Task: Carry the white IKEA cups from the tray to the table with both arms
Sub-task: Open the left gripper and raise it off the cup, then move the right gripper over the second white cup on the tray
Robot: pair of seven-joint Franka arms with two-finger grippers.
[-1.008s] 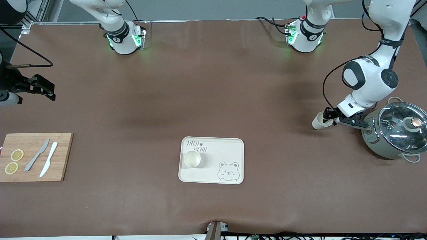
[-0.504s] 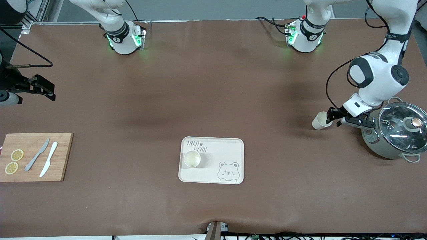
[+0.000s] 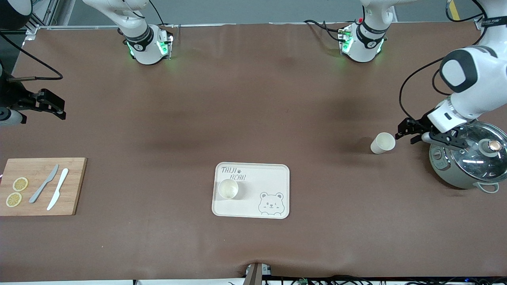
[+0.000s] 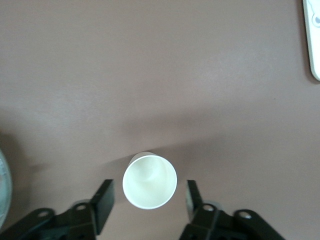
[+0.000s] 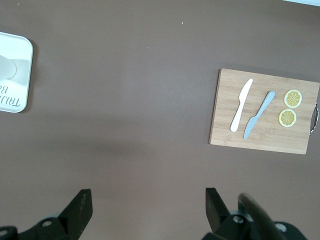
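One white cup (image 3: 382, 143) stands upright on the bare table at the left arm's end, beside the pot. My left gripper (image 3: 406, 134) hovers over the table between this cup and the pot, open. In the left wrist view the cup (image 4: 149, 180) sits between the fingers (image 4: 103, 199) with a gap on each side. A second white cup (image 3: 228, 189) stands on the bear tray (image 3: 273, 174) near the table's middle. My right gripper (image 3: 49, 105) waits open and empty over the right arm's end of the table, its fingers (image 5: 82, 204) wide apart.
A grey-green pot with a glass lid (image 3: 471, 160) stands close to the left gripper. A wooden cutting board (image 3: 73, 186) with two knives and two lemon slices lies at the right arm's end. The tray's edge (image 4: 314, 45) shows in the left wrist view.
My left gripper has opened, let go of the cup and drawn back toward the pot. The cup now stands free on the table. The right arm has not moved.
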